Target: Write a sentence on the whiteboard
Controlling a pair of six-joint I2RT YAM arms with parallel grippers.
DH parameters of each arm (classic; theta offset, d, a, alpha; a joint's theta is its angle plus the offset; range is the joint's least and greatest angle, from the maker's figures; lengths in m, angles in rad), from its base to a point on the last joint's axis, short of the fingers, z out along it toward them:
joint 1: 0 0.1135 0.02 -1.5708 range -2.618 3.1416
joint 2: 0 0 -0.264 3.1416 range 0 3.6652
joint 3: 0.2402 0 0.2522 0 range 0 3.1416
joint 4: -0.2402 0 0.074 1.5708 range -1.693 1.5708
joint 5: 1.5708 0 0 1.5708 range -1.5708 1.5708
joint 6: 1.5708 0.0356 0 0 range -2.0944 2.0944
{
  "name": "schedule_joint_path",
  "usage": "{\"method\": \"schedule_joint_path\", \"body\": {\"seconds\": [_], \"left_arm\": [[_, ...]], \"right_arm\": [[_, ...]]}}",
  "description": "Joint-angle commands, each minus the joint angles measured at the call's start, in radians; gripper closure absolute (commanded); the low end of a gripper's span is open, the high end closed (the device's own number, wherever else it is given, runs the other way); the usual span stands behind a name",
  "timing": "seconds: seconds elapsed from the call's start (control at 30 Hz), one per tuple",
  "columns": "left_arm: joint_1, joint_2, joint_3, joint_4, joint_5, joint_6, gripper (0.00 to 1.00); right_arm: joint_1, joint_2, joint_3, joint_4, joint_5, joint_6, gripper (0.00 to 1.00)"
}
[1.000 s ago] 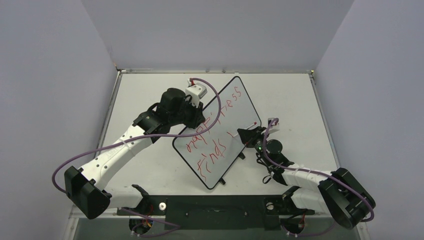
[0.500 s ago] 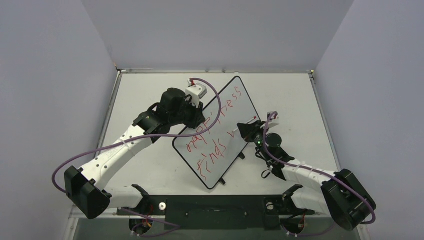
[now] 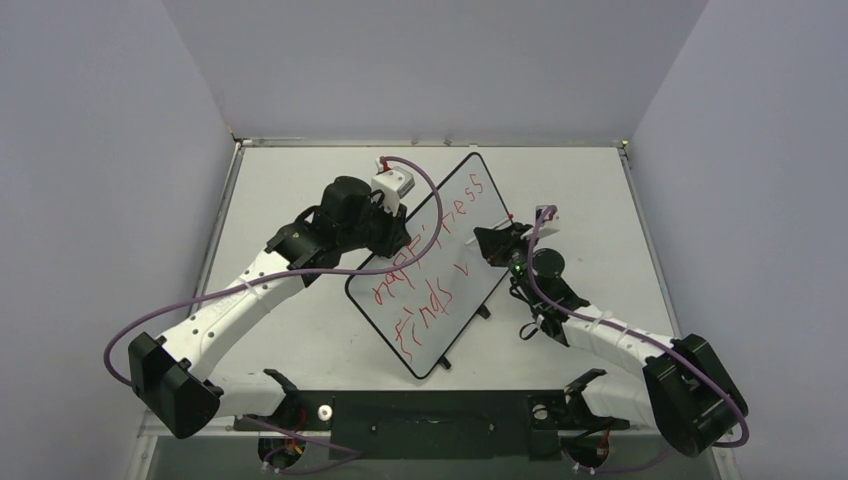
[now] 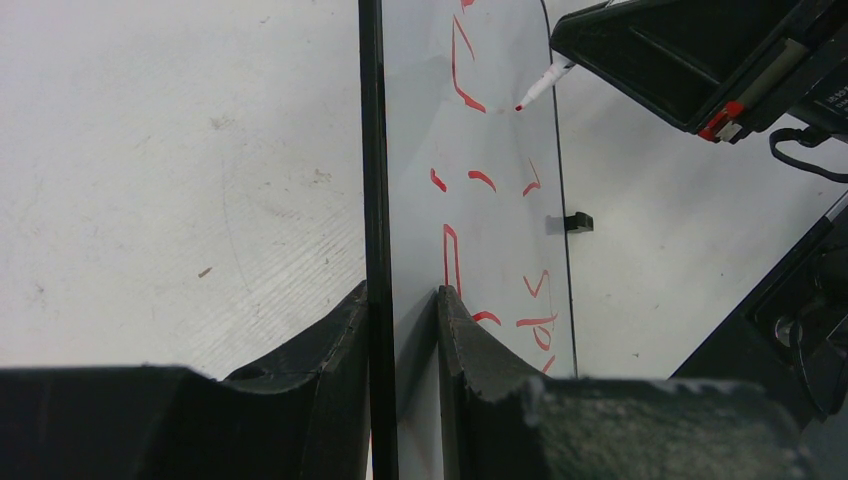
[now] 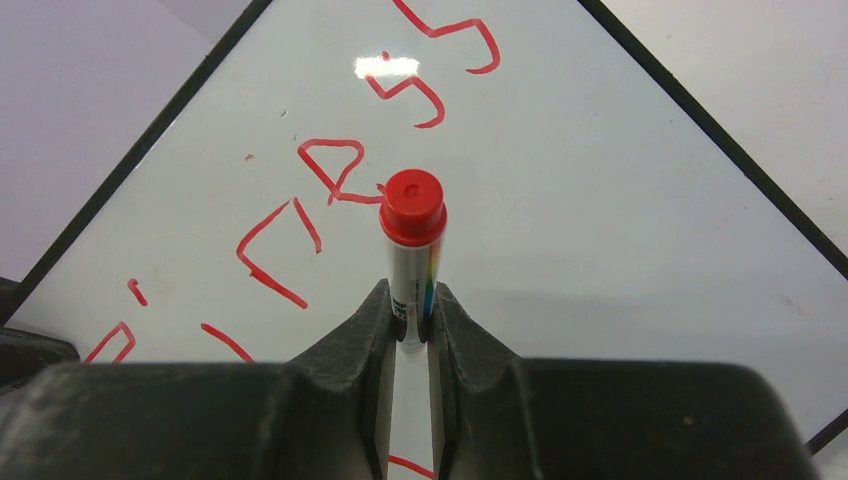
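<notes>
- We find the left gripper (image 4: pixel 400 295) clamped narrowly on the whiteboard (image 3: pixel 432 342) rim.
- We note the right gripper (image 5: pixel 408 300) pinching a red marker (image 5: pixel 412 215), tip at the sentence (image 3: pixel 436 255).

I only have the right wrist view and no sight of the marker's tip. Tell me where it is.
Observer: In the left wrist view, the marker has its tip just beside the end of a red V-shaped stroke on the board. I cannot confirm contact.
Operator: Say what steadies the board.
Observer: The left gripper is clamped on its black rim.
Operator: Read out the sentence.
Observer: In the top view, the sentence runs roughly "happiness", with "finds" below it, then a lone "v".
</notes>
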Motion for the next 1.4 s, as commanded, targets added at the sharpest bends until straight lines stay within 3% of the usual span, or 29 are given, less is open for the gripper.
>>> {"method": "schedule_joint_path", "body": {"seconds": [0.0,0.5,0.93,1.37], "left_arm": [[0.0,-0.03,0.001,0.017,-0.058,0.088,1.0],[-0.001,-0.03,0.002,0.017,-0.061,0.088,1.0],[-0.001,-0.032,0.003,0.017,-0.062,0.088,1.0],[0.0,-0.03,0.003,0.017,-0.061,0.088,1.0]], "right_arm": [[-0.011,0.024,0.017,0.011,-0.018,-0.014,1.0],[-0.012,0.029,-0.142,0.076,-0.013,0.026,1.0],[0.005,-0.096,-0.255,0.03,-0.036,0.062,1.0],[0.16,-0.104,-0.152,-0.033,0.043,0.047,1.0]]}}
